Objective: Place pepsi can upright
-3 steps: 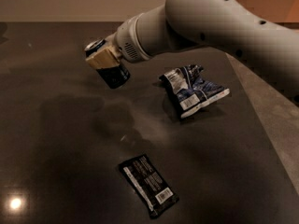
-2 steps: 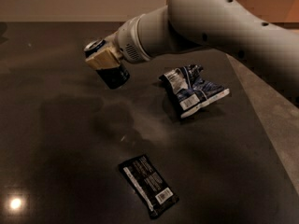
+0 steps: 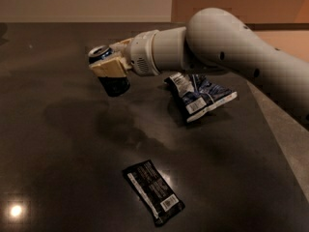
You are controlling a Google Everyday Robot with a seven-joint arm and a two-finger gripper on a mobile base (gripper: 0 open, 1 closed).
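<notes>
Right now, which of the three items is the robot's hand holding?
The dark blue metal pepsi can, clamped in the gripper at upper left; the crinkled blue-and-white snack bag and the flat black barcoded wrapper lie on the table.

The gripper, clamped on the pepsi can over the table, has bare surface beneath and beyond its tip. Behind it, under the arm, lies a snack bag. A black wrapper lies well apart, toward the camera.
</notes>
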